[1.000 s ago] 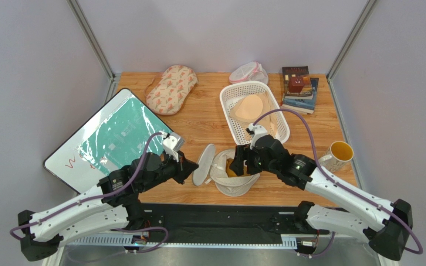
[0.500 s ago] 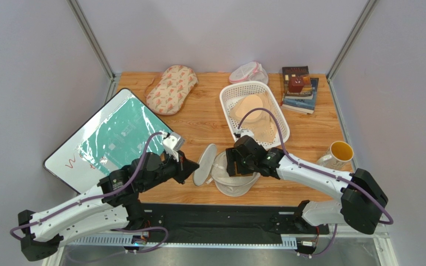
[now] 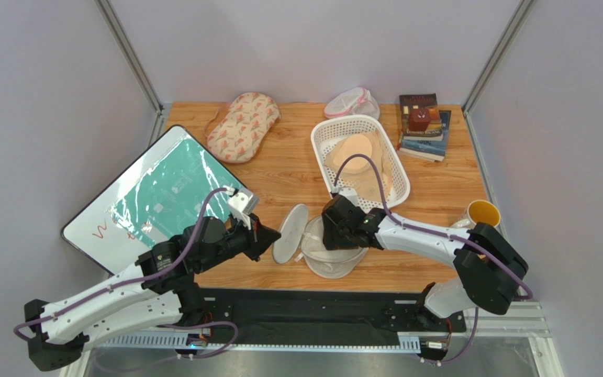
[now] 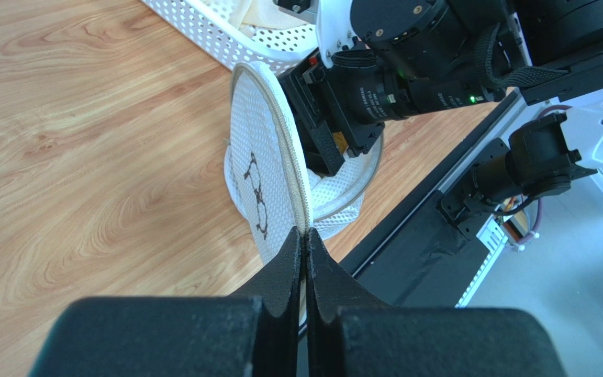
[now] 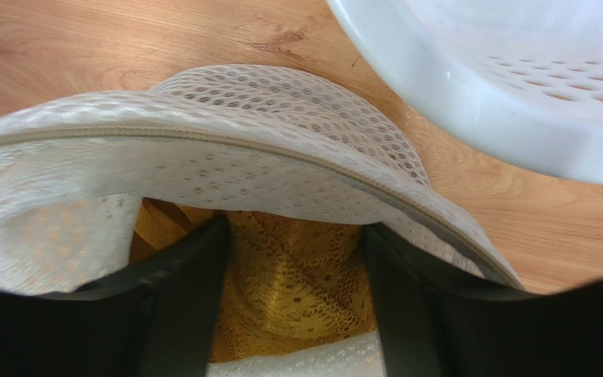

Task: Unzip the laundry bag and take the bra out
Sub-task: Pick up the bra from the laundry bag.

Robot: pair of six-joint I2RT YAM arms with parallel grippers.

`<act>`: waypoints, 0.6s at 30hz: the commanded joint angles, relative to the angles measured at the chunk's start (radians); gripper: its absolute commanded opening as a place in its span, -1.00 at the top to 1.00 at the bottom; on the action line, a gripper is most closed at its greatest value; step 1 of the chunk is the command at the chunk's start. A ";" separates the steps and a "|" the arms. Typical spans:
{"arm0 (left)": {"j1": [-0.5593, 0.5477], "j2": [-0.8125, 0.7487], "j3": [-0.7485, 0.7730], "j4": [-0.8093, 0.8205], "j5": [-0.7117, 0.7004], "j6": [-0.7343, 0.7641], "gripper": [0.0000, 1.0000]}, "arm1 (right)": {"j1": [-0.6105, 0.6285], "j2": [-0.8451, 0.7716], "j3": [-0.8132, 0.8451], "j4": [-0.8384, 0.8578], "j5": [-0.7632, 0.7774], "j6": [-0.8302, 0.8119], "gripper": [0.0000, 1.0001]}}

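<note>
The laundry bag (image 3: 334, 259) lies unzipped near the table's front edge, its round lid (image 3: 289, 234) with the black bra icon (image 4: 256, 192) standing on edge. My left gripper (image 4: 305, 236) is shut on the lid's zipper rim and holds it up. My right gripper (image 3: 330, 233) reaches into the bag's mouth under the mesh rim (image 5: 226, 149). Its black fingers (image 5: 187, 298) stand apart on either side of the mustard-yellow lace bra (image 5: 297, 298), which fills the gap between them. The rest of the bra is hidden inside the bag.
A white perforated basket (image 3: 322, 129) holding a pale peach bra (image 3: 356, 153) stands just behind the bag. An oval patterned bag (image 3: 243, 126), a small pink-trimmed mesh bag (image 3: 349, 102) and stacked books (image 3: 422, 126) sit at the back. Mug (image 3: 479, 214) right, whiteboard (image 3: 163, 196) left.
My right gripper has moved lower, into the open bag, covering the yellow fabric seen from above. The left gripper has kept the lid raised in the same place.
</note>
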 commanded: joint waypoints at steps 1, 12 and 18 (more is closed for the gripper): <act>0.004 -0.007 0.024 0.001 -0.005 0.001 1.00 | -0.004 0.026 0.031 0.023 0.003 0.006 0.11; 0.004 0.040 0.029 0.033 0.013 -0.005 1.00 | 0.111 -0.129 0.220 -0.155 0.021 -0.062 0.93; 0.004 0.056 0.028 0.042 0.038 -0.016 1.00 | 0.126 -0.227 0.229 -0.140 0.054 -0.045 1.00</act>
